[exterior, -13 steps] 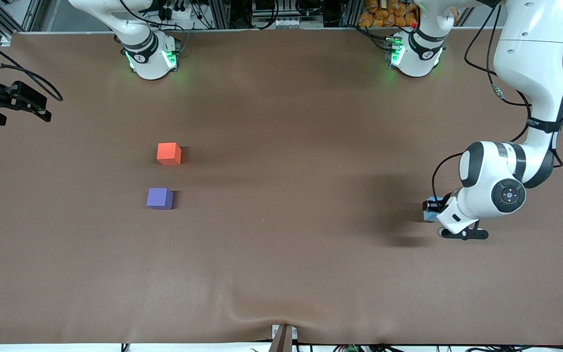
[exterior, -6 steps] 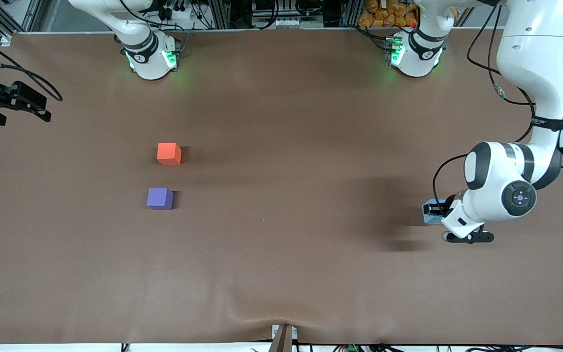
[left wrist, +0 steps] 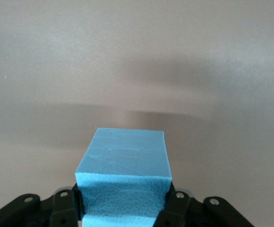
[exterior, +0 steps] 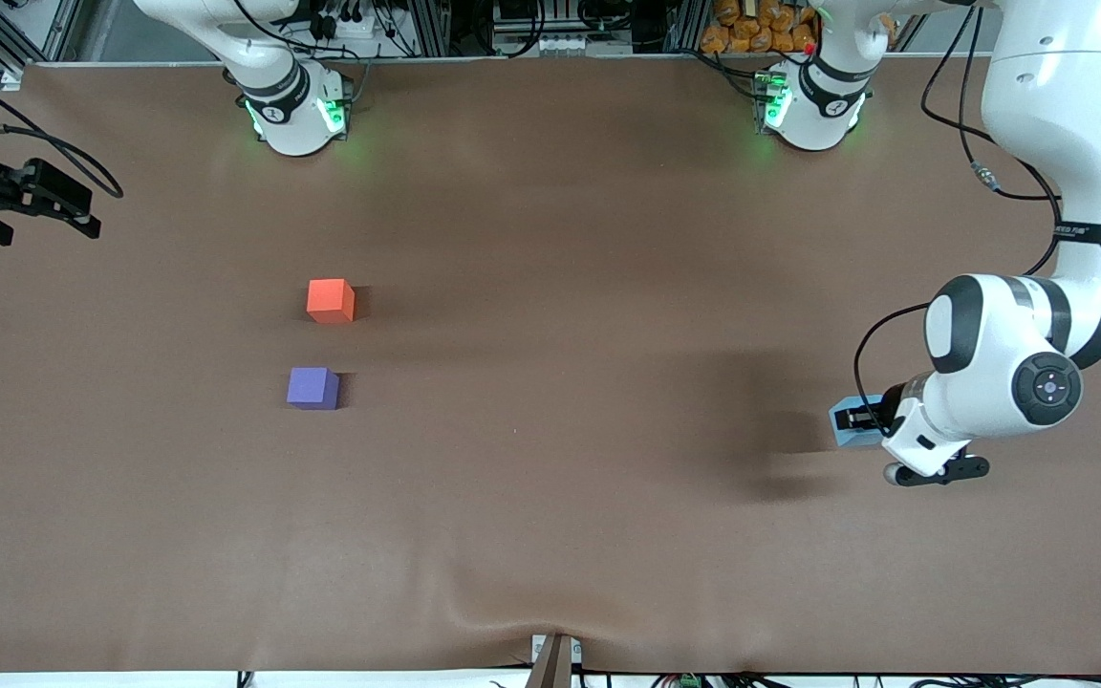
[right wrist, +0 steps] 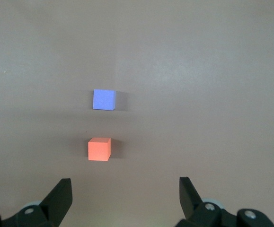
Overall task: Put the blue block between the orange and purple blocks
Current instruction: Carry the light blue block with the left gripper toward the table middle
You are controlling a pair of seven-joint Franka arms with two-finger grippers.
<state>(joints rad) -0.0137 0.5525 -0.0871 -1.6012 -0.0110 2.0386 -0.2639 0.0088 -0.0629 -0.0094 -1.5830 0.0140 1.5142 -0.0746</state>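
The blue block [exterior: 845,428] is a light sky-blue cube held up off the table near the left arm's end, with its shadow on the cloth beneath. My left gripper [exterior: 858,420] is shut on it; in the left wrist view the block [left wrist: 122,156] fills the gap between the black fingers [left wrist: 174,204]. The orange block [exterior: 331,301] and the purple block [exterior: 313,388] sit on the table toward the right arm's end, the purple one nearer to the front camera, a small gap between them. My right gripper [right wrist: 125,189] hangs open high over the table, with the orange block [right wrist: 99,149] and purple block [right wrist: 103,100] below it.
A brown cloth [exterior: 550,239] covers the whole table and bulges a little at the edge nearest the front camera [exterior: 512,612]. A black device with a cable [exterior: 30,196] sits at the right arm's end. Both arm bases [exterior: 292,105] stand along the table edge farthest from the front camera.
My left gripper has drifted a little toward the left arm's end of the table with the blue block in it, and its shadow has shifted with it. The right arm and both resting blocks have not moved.
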